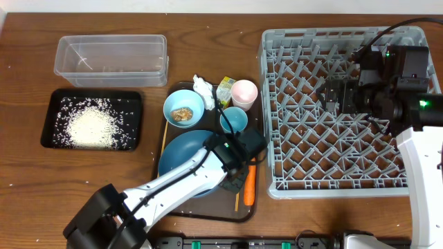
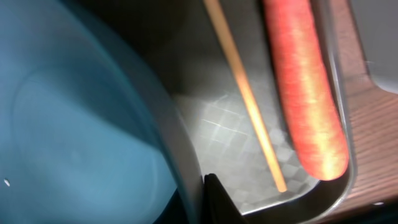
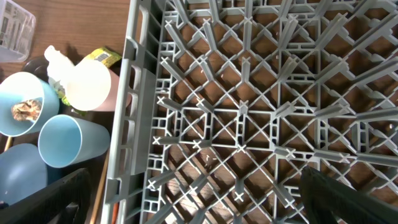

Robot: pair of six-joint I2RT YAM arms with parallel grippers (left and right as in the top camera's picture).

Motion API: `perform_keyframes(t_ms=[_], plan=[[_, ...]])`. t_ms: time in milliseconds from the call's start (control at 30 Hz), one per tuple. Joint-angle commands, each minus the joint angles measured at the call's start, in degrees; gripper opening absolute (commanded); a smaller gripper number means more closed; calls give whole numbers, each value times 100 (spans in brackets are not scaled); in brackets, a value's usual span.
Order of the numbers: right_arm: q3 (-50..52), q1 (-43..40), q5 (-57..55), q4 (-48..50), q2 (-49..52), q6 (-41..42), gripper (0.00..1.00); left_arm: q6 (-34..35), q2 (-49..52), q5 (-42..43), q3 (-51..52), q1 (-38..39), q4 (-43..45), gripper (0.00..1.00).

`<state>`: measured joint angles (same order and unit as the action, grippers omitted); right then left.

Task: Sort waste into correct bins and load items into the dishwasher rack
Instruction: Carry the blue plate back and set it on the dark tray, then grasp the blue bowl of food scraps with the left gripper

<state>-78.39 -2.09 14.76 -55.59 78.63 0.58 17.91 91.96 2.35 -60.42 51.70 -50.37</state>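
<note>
An orange carrot (image 2: 303,93) lies beside a chopstick (image 2: 247,93), near the blue plate (image 2: 74,124).

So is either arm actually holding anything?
Right gripper: nothing, open above the rack. Left gripper sits at the rim of the blue plate; it grips the rim.

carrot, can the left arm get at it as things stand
Not until it lets go of the blue plate: the left gripper hangs just beside the carrot, which lies bare in the tray, only a chopstick between them.

The left gripper (image 1: 234,176) hangs low; the right gripper (image 1: 329,95) points leftward, fingers spread wide
</note>
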Motion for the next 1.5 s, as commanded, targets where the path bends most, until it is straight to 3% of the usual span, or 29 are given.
perform_keyframes(t_ms=[0, 67, 133, 200, 500, 767, 1033, 1467], plan=[[-98, -52, -2, 11, 15, -70, 99, 46, -22, -129, 31, 92, 9, 33], [-98, -52, -7, 13, 15, -70, 99, 42, -24, -20, 31, 98, -4, 56], [-98, -52, -68, 13, 15, -68, 99, 39, -24, 127, 28, 98, -15, 70], [-98, -52, -90, 11, 15, -66, 99, 42, -24, 238, 17, 98, -55, 74], [-98, -52, -87, 13, 13, -66, 99, 39, -376, 168, -643, 92, -702, 75], [-98, -52, -87, 9, 15, -66, 99, -254, -1064, -1663, -774, -605, -170, 82], [-98, -52, -85, 4, 15, -66, 99, -1875, -431, -1309, -774, -1980, 1947, 82], [-98, -52, -105, 31, 15, -66, 99, -1899, 1108, -575, -774, -2758, 2363, 78]])
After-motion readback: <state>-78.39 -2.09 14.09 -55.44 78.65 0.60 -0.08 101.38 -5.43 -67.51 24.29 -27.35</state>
